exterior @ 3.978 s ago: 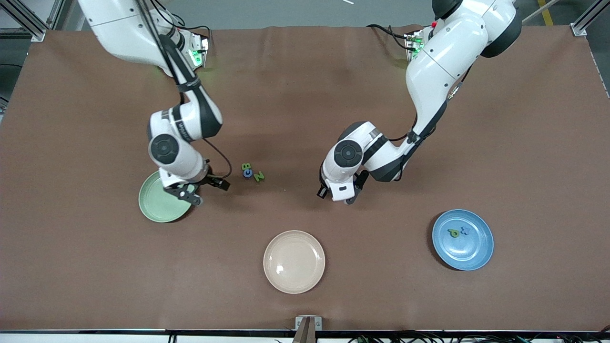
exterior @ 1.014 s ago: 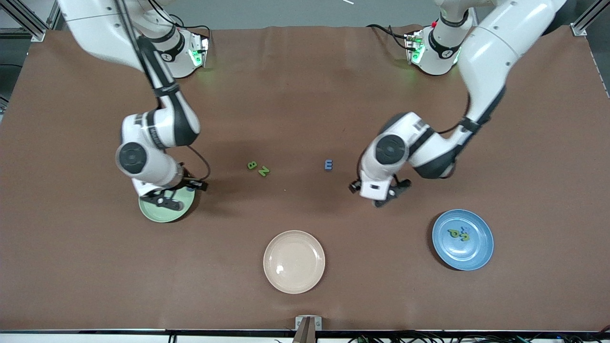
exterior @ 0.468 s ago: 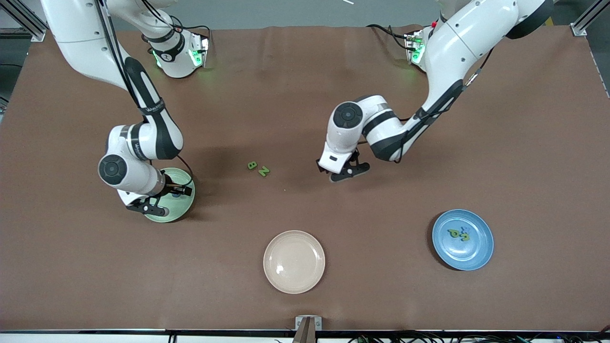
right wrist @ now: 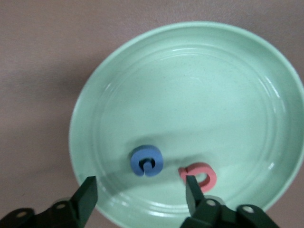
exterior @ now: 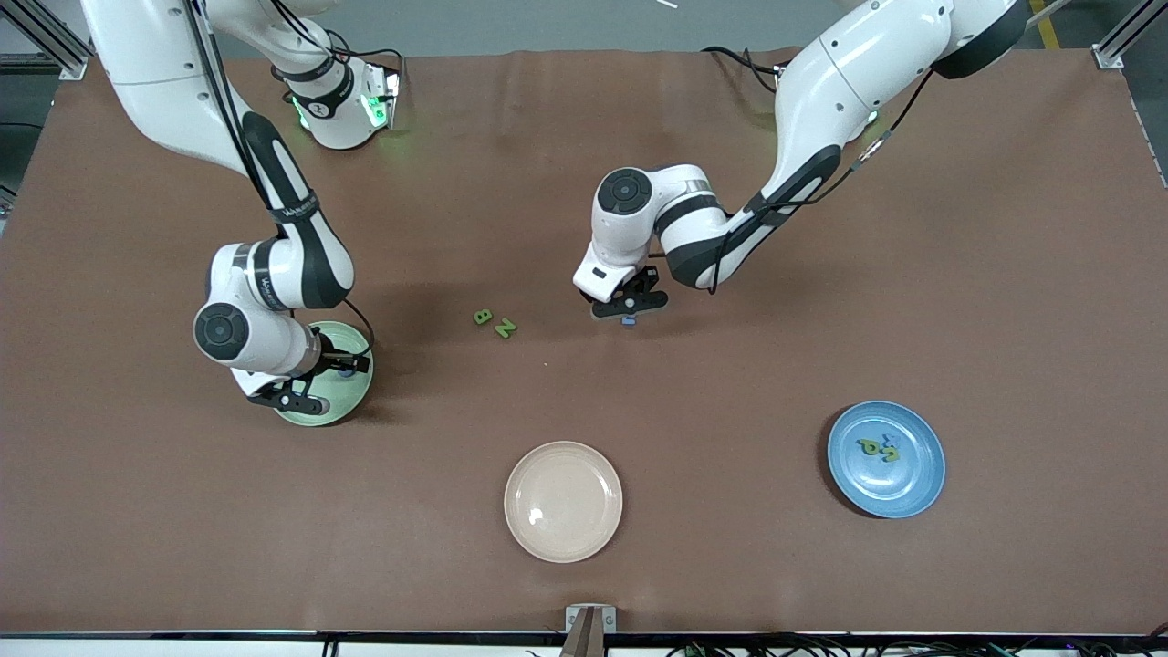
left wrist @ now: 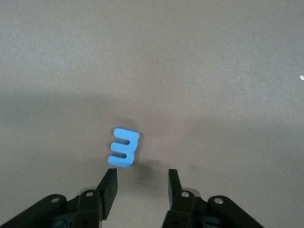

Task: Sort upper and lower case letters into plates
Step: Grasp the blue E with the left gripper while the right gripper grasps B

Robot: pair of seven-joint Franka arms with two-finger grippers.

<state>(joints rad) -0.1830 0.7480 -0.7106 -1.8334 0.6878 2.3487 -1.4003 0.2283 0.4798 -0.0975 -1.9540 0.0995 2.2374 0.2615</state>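
Observation:
My right gripper [exterior: 315, 383] [right wrist: 140, 190] hangs open over the mint green plate [exterior: 358, 391] [right wrist: 190, 71]. In that plate lie a blue Q [right wrist: 147, 160] and a red C [right wrist: 198, 175], free of the fingers. My left gripper [exterior: 628, 307] [left wrist: 141, 184] is open low over the table's middle. A blue E [exterior: 628, 320] [left wrist: 123, 147] lies flat just ahead of one fingertip [left wrist: 110, 183], not between the jaws. Green letters B [exterior: 483, 317] and N [exterior: 505, 328] lie on the cloth between the two grippers. The blue plate [exterior: 903, 488] holds a green p [exterior: 870, 446] and other small letters.
A cream-beige plate [exterior: 563, 501] sits near the front camera at mid-table, with nothing in it. The brown cloth covers the whole table. The robot bases with cables stand along the edge farthest from the front camera.
My right gripper has opened over the mint green plate, and the blue Q now lies there. My left arm shifted a little over mid-table to the blue E, its jaws narrowing.

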